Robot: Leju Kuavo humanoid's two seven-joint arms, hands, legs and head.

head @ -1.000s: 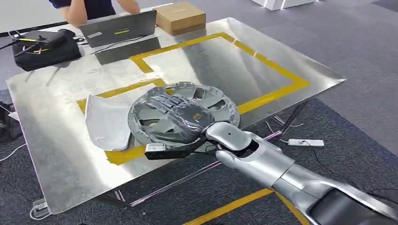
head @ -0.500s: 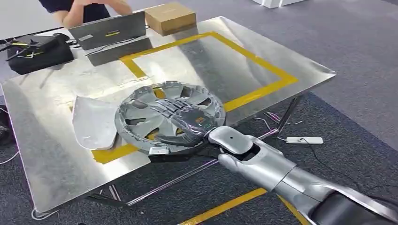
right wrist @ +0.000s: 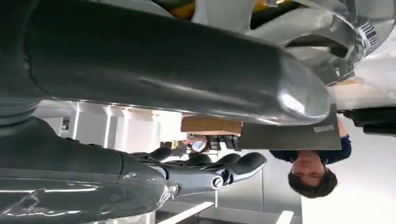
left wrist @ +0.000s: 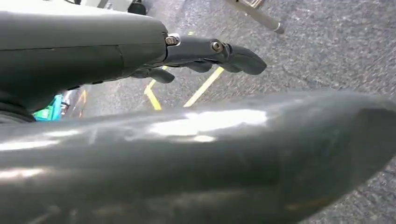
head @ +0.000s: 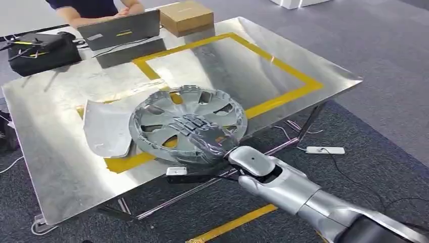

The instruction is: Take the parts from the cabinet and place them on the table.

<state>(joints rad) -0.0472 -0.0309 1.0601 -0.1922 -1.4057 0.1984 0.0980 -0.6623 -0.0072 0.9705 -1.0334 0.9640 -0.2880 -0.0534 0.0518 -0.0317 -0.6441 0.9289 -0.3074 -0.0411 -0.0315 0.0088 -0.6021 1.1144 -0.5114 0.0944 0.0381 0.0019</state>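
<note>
Nearest the camera, lower right of the head view, the silver right arm reaches up to the table's front edge. The right hand (head: 205, 136) lies flat across the hubcap (head: 187, 123), fingers spread over its spokes with the thumb also above the cap. I'd call that a hand over the cap rather than a grip. The left hand (left wrist: 205, 53) shows in its wrist view over grey carpet, fingers apart, nothing in it.

The hubcap itself is on the table (head: 50, 167), mid-frame, but right near the front edge, and its left rim overlaps or at least touches the grey curved panel (head: 107, 127) beside it. Can't tell which one is on top.

So here's what I'd worry about: if the hand pulls back and the thumb catches on the rim, the cap probably drags toward the edge and could tip off onto the floor. It could also shove the panel sideways. A shiny metal tabletop won't give much friction either.

Further back, upper left, a person sits at a laptop (head: 121, 30) with a cardboard box (head: 186, 16) alongside. They're well apart from the hand, so no real risk there.
</note>
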